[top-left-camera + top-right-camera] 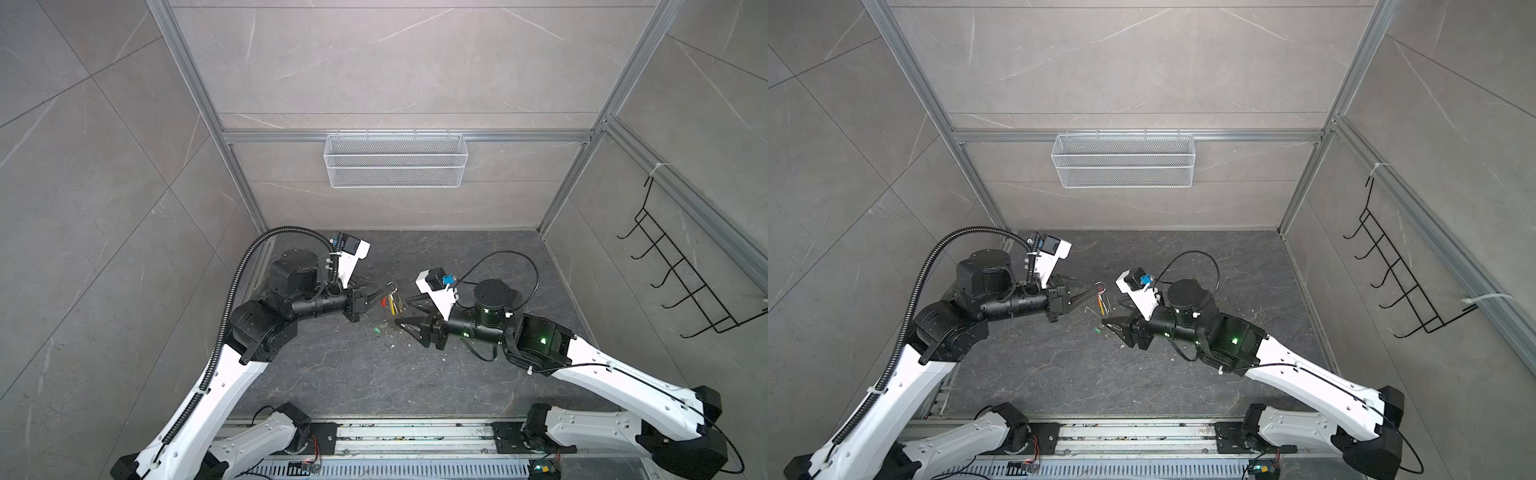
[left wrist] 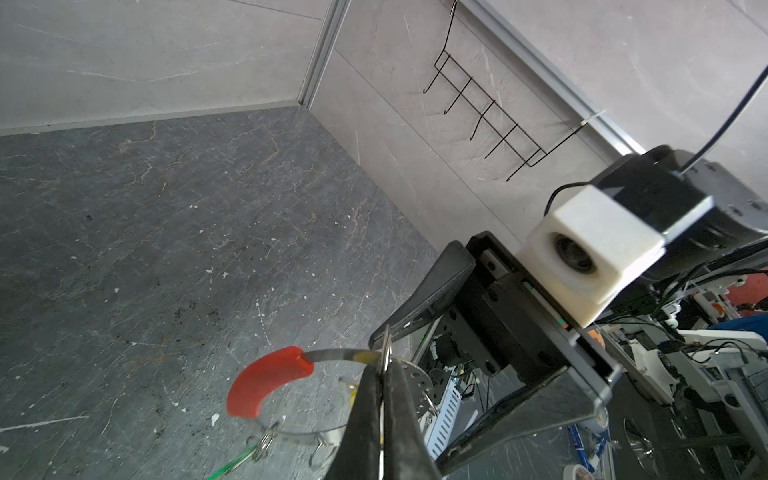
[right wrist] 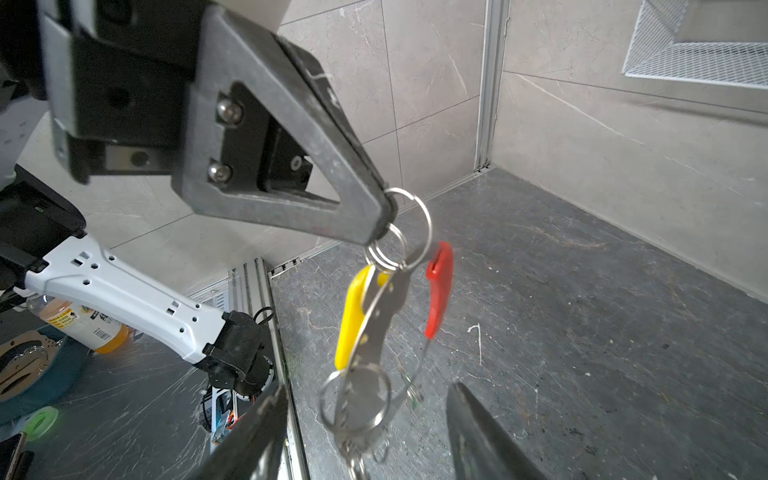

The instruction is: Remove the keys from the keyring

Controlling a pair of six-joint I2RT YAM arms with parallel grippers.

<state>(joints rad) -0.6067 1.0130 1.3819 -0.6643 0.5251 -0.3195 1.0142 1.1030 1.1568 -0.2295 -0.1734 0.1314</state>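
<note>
Left pincer [image 3: 383, 219] clamps the one keyring [image 3: 440, 286], red- and yellow-tagged keys [image 3: 384, 309] hanging; right pincer [image 3: 365, 392] gapes empty.

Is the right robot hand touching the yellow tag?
Apart. The right wrist view shows the right gripper open, its fingers clear of the hanging yellow tag, with floor visible between.
</note>
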